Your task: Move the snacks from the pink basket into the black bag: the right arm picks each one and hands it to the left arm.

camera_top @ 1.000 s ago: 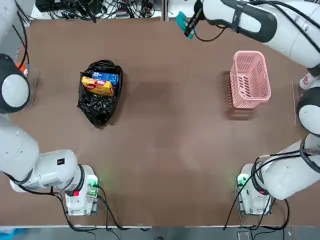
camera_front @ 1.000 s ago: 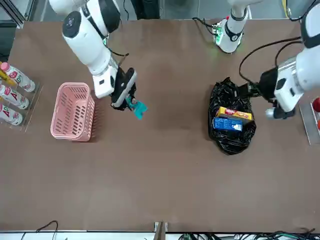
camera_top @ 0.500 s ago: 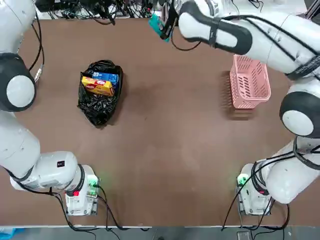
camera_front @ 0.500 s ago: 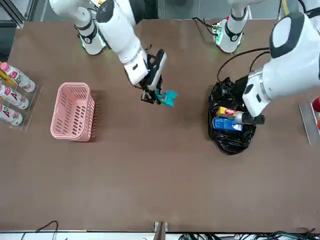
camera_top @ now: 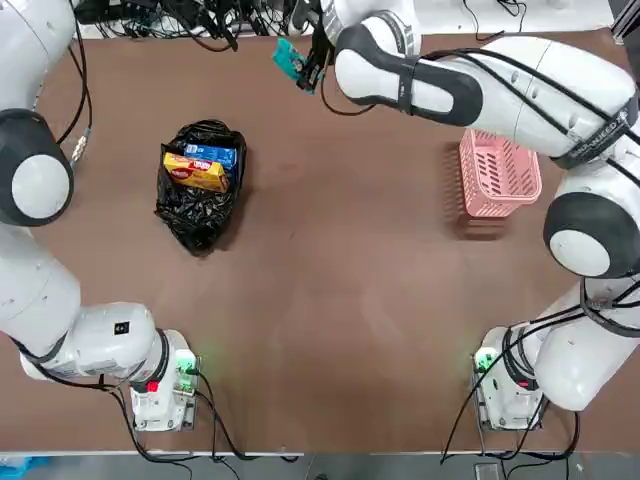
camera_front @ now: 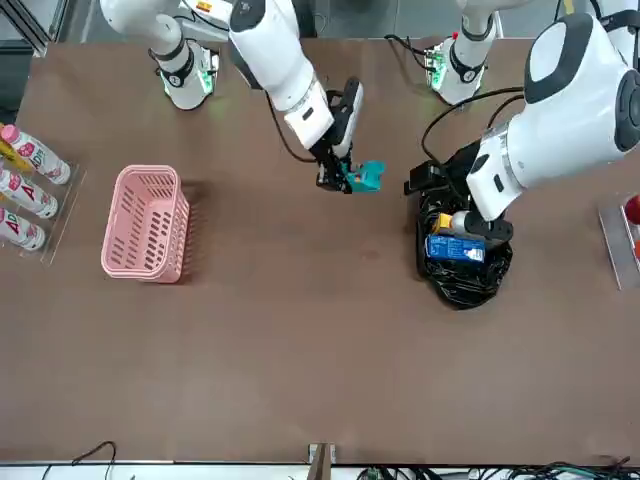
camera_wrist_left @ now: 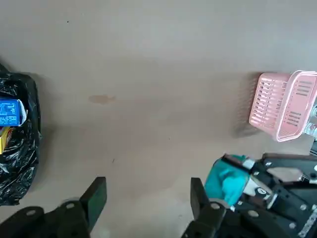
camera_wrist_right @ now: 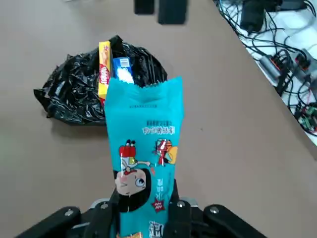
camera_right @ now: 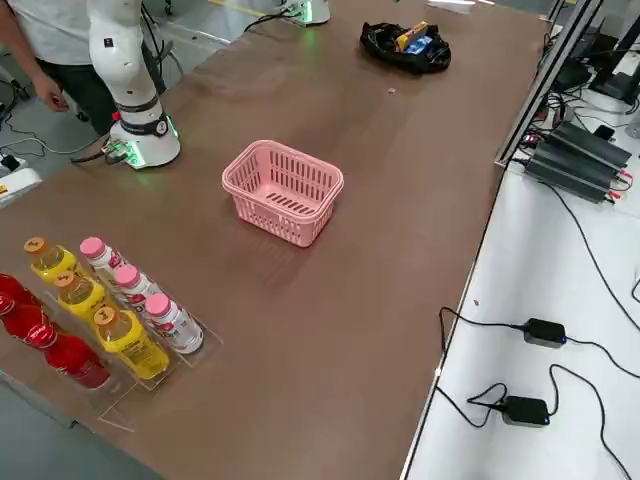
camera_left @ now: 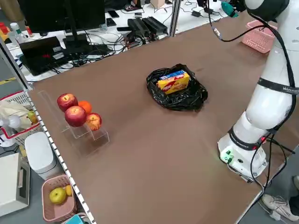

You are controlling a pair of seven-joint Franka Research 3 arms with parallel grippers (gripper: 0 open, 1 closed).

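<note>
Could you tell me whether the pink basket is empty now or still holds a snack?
Empty: the right side view shows only bare lattice inside the pink basket.

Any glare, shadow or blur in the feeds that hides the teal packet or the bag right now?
Front view: the teal packet shows plainly in the right gripper; the left arm covers part of the black bag. Left wrist view: the left gripper fingers are soft and near, the packet partly behind the right gripper. Right wrist view: packet print is sharp; the bag's gloss shows only small highlights.
</note>
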